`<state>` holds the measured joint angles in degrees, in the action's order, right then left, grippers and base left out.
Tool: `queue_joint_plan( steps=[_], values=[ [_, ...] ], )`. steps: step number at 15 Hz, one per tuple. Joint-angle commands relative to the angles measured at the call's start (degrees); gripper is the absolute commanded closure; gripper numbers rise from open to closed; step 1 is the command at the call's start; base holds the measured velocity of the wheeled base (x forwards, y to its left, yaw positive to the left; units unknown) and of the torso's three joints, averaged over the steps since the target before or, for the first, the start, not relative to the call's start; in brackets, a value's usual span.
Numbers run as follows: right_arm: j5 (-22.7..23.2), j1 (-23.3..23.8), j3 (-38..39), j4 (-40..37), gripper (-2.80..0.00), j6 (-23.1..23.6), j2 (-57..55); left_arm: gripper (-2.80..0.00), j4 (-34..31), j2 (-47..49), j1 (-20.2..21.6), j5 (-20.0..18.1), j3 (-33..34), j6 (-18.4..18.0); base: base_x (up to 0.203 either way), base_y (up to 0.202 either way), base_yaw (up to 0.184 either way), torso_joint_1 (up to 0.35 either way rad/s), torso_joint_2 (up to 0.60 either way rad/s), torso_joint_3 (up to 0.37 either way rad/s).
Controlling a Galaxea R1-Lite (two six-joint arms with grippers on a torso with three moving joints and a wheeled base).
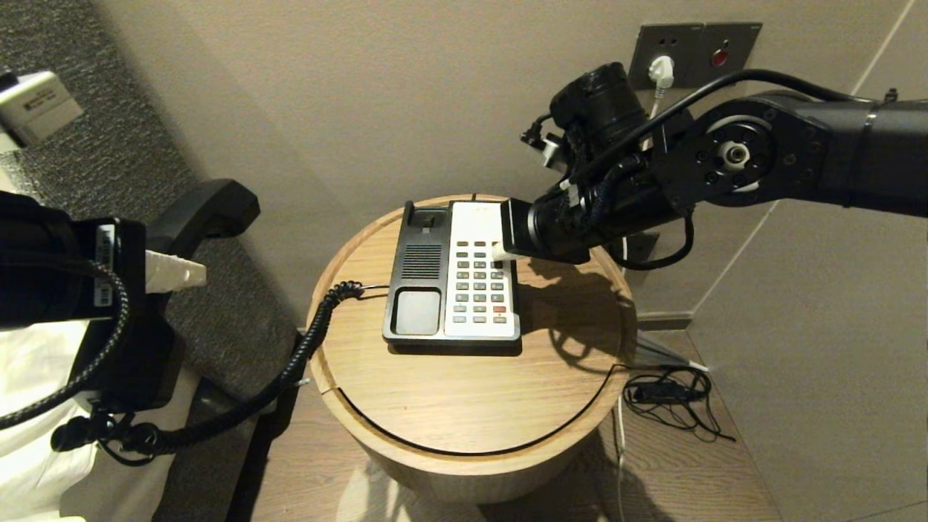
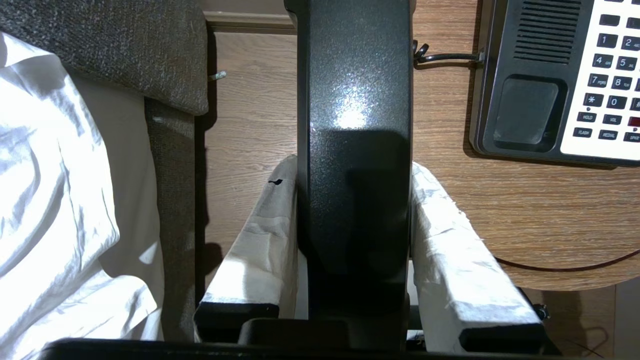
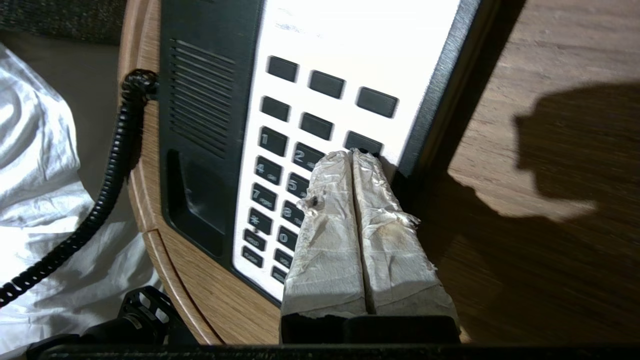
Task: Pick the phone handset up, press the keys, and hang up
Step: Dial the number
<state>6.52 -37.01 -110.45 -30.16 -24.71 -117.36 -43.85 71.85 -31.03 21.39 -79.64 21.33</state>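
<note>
Two pincers engaged: my left pincer (image 2: 352, 240) clamps the black plastic handset (image 2: 352, 100); my right pincer (image 3: 352, 155), closed and empty, touches the grey-keyed white keypad (image 3: 320, 125).

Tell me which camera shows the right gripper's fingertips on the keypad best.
Right wrist view: the right gripper, fingers together, tips sit at the keypad beside key 2. Head view shows it largely hidden by the arm. Left wrist view misses it.

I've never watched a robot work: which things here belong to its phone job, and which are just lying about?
In the job:
- handset, gripped by left gripper
- phone base
- right gripper, shut, at the keypad
- coiled cord

Lying about:
- round table
- wall plug
- floor cable
</note>
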Motion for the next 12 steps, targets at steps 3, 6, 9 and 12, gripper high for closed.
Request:
queue_joint_plan(
  steps=[3, 6, 9, 12],
  values=[
    [0.09, -0.69, -0.14, -1.21, 0.00, -0.45, 0.06, 0.00, -0.18, 0.04, 0.00, 0.14, 0.54, 0.20, 0.000, 0.000, 0.000, 0.000, 0.00, 0.000],
    [0.16, -0.69, 0.17, -1.30, 0.00, -0.43, -0.41, 0.00, -0.10, -0.13, 0.00, 0.12, 0.64, 0.23, 0.000, 0.000, 0.000, 0.000, 0.00, 0.000],
    [0.04, -0.69, 0.45, -1.13, 0.00, -0.43, -1.23, 0.00, -0.10, -0.04, 0.00, 0.05, 0.81, 0.29, 0.000, 0.000, 0.000, 0.000, 0.00, 0.000],
    [-0.02, -0.61, 1.64, -1.04, 0.00, -0.25, -0.94, 0.00, -0.18, -0.13, 0.00, 0.12, 0.89, 1.38, 0.000, 0.000, 0.000, 0.000, 0.00, 0.000]
  ],
)
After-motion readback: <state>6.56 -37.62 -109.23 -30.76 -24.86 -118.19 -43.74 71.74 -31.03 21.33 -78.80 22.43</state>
